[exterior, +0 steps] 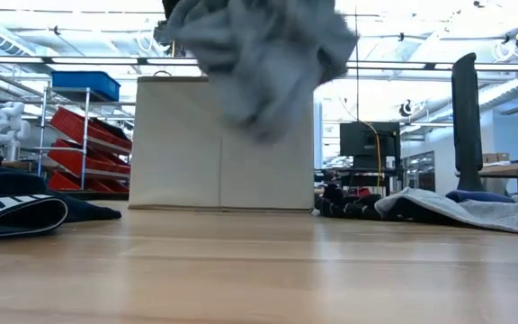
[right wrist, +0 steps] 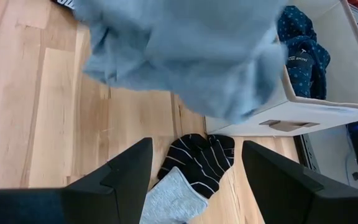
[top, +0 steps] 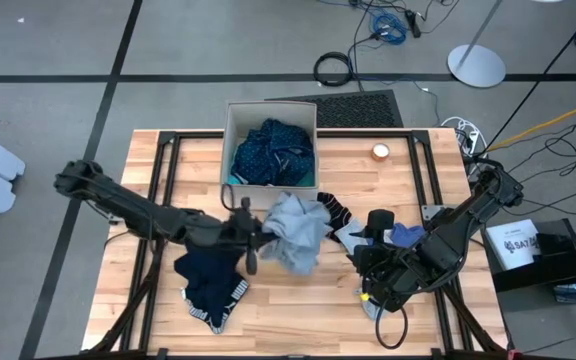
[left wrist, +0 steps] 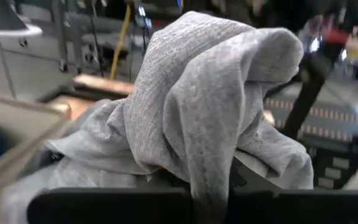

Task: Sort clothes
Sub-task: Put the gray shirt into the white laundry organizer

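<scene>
The left gripper (top: 253,236) is clamped on a grey garment (top: 296,232), which it holds up off the table (top: 298,320) near the middle, just in front of the beige box (top: 236,130). In the left wrist view the grey cloth (left wrist: 210,106) drapes over the closed fingers and hangs down past them on both sides. From table height the same garment (exterior: 263,54) dangles in front of the box (exterior: 223,144), its lowest fold well clear of the wood.

The box holds a navy dotted garment (top: 274,152) and a sliver of turquoise (top: 236,179) shows at its near left corner. On the table by the left arm lies a dark garment (top: 211,285) with a white-striped band, below and just left of the held piece.

The right gripper (top: 368,262) hovers over the right side of the table with its jaws partly open and nothing between them. In its wrist view a striped black sock (right wrist: 201,158) lies on the wood between the two fingers, with another grey piece (right wrist: 173,199) touching it; the hanging garment (right wrist: 185,50) fills the space beyond. A small blue piece (top: 406,235) sits just beside the right arm, though how it lies is hard to tell from above. A small round orange thing (top: 380,151) rests near the far right edge.
</scene>
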You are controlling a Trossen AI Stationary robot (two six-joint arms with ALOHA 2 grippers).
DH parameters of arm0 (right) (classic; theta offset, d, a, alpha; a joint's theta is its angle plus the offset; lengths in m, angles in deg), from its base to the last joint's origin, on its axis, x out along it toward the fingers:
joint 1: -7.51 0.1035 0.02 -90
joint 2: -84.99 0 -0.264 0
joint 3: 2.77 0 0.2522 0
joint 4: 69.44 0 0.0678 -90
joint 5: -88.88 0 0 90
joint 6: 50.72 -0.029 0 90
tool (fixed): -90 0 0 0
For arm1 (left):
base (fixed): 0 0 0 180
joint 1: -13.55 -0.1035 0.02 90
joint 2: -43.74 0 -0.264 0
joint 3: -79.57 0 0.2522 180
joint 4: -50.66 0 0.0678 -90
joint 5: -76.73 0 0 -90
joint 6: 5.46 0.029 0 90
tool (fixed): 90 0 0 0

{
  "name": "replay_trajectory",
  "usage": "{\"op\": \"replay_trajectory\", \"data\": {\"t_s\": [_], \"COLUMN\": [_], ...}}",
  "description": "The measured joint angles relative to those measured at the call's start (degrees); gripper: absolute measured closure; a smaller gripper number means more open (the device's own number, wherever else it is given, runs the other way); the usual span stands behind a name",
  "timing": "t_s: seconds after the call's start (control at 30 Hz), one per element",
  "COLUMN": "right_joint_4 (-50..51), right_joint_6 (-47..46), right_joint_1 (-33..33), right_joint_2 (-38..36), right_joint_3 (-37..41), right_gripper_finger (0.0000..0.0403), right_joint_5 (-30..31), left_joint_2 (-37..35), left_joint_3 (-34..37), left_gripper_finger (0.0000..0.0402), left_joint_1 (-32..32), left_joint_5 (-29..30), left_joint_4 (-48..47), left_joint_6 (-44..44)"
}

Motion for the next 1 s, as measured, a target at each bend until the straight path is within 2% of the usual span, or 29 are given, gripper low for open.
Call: {"op": "replay_trajectory", "data": {"t_s": [0.23, 0.43, 0.57, 0.7, 1.0], "right_joint_4": [-0.58, -1.2, -1.95, -3.87, -4.61], "right_joint_6": [0.0, 0.0, 0.25, 2.06, 3.57], "right_joint_1": [0.0, 0.0, -0.29, -0.89, -1.2], "right_joint_2": [0.0, 0.0, 0.0, 0.0, 0.0], "right_joint_3": [0.0, 0.0, 0.0, 0.0, 0.0], "right_gripper_finger": [0.0167, 0.0167, 0.0167, 0.0167, 0.0167], "right_joint_5": [0.01, 0.04, 0.26, 0.35, 0.39], "left_joint_2": [-4.74, -8.4, -10.53, -10.98, -10.96], "left_joint_3": [0.0, -0.61, -3.45, -6.27, -8.31], "left_gripper_finger": [0.0387, 0.0387, 0.0387, 0.0387, 0.0387], "left_joint_1": [-3.29, -8.18, -13.28, -19.95, -35.78], "left_joint_5": [1.92, 1.92, 1.9, 2.0, 2.25], "left_joint_4": [5.42, 14.75, 15.7, 13.47, -3.49], "left_joint_6": [1.65, 9.99, 15.59, 17.89, 15.84]}}
